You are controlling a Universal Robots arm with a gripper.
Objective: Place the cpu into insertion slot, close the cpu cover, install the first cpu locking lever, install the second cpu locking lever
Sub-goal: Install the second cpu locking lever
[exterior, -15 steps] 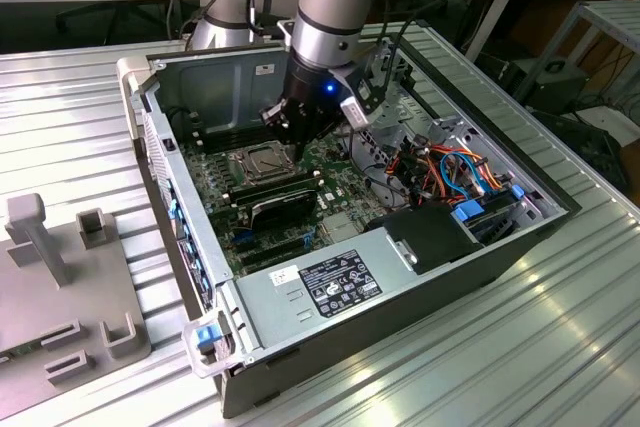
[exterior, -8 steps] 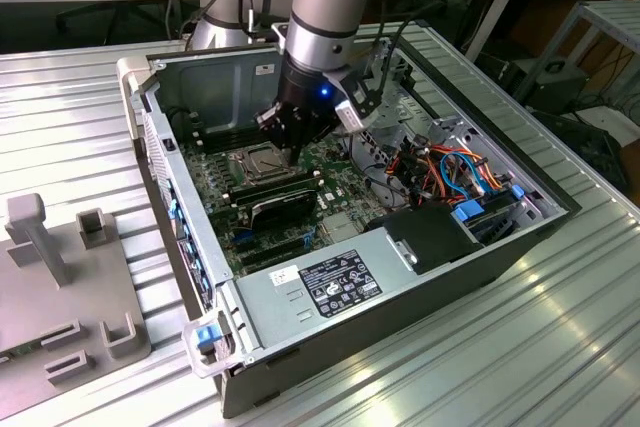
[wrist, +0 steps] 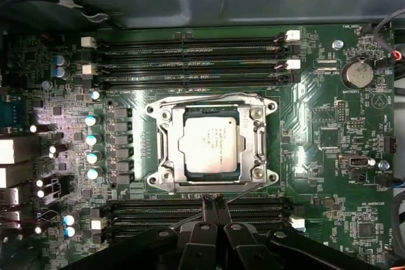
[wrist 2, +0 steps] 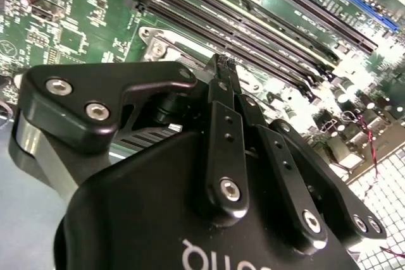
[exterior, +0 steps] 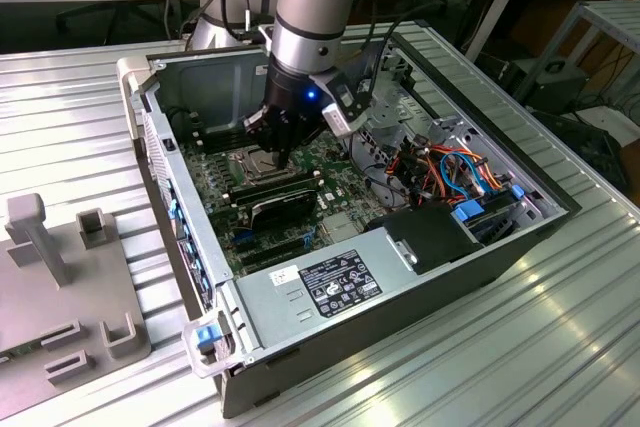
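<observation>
The cpu [wrist: 211,145], a silver-grey square chip, lies in the insertion slot [wrist: 190,180] on the green motherboard. The cpu cover [wrist: 167,147], a silver frame, lies flat around it. One thin wire locking lever [wrist: 209,97] runs along the frame's side away from the gripper. Another lever [wrist: 248,192] slants off the frame's near side, right at my fingertips. My gripper [wrist: 212,202] has its black fingers [wrist 2: 223,102] pressed together, at the socket's edge beside the memory slots. I cannot tell whether the wire is pinched. In the exterior view the gripper [exterior: 283,147] hangs just above the slot [exterior: 252,163].
Long black memory slots [wrist: 190,55] flank the socket on two sides. The open computer case [exterior: 190,237] walls in the board. A power supply box [exterior: 330,282] and cable bundles [exterior: 465,172] fill the exterior view's right. A grey fixture plate [exterior: 60,277] lies outside the case.
</observation>
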